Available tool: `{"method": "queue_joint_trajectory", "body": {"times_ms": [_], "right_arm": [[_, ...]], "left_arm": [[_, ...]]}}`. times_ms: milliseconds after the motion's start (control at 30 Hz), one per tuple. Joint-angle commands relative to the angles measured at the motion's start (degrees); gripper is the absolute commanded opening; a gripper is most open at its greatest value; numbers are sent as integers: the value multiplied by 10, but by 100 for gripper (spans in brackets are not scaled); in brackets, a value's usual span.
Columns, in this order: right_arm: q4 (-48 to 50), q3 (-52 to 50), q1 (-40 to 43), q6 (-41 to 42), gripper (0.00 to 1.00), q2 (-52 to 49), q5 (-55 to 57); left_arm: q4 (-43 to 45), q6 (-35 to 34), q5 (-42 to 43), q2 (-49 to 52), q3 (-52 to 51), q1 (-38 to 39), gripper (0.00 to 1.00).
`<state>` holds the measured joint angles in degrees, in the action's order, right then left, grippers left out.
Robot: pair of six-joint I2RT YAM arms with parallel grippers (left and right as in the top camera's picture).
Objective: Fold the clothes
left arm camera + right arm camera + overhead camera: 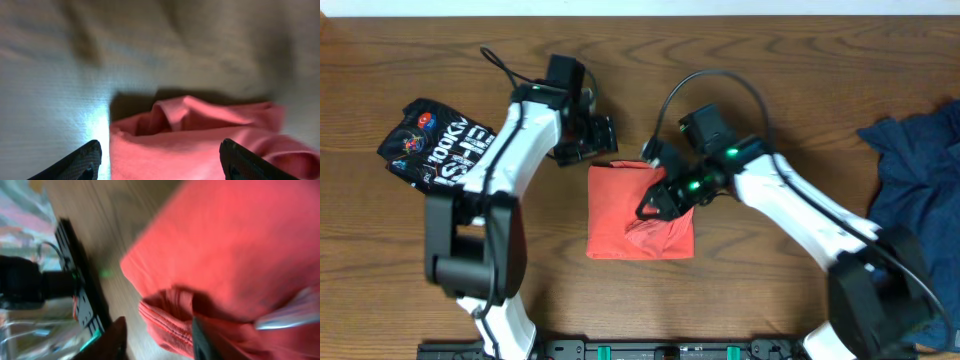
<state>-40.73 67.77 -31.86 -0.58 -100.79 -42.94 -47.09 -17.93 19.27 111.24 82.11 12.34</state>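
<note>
Surface: the desk (790, 60) is brown wood with a strong grain, and a black rail (650, 350) runs along its near edge.
Garment in work: the red cloth (620, 215) lies at the middle of the desk, folded into a rectangle. It is flat except for a rumple toward its right side.
Left arm: my left tool (588, 135) hovers just beyond the far left corner of the red cloth. In my wrist view its two dark fingers (75, 162) stand wide apart with nothing between them. Past them I see the cloth's folded edge with one layer lifted into a small loop.
Right arm: my right tool (655, 205) is over the right half of the red cloth, right at the rumple. In my wrist view the fingers (112, 340) are parted, and a bunched, stitched hem of the cloth sits in the gap. I cannot tell whether the pads touch the fabric, and nothing is pinched tight.
Left side: a black printed shirt (435, 148) lies crumpled at the left of the desk, beside my left arm and well apart from the red cloth.
Right side: a blue garment (920, 170) is heaped at the right edge, partly out of the overhead view.
</note>
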Motion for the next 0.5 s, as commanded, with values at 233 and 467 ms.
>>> {"method": "queue_joint_trajectory", "body": {"times_ms": [233,467], "right_arm": [[-165,0,61,94,19,-40,328],[-128,0,135,81,23,-30,341]], "left_arm": [[-132,20,6,75,-15,12,65],[-247,20,6,75,-24,26,57]]}}
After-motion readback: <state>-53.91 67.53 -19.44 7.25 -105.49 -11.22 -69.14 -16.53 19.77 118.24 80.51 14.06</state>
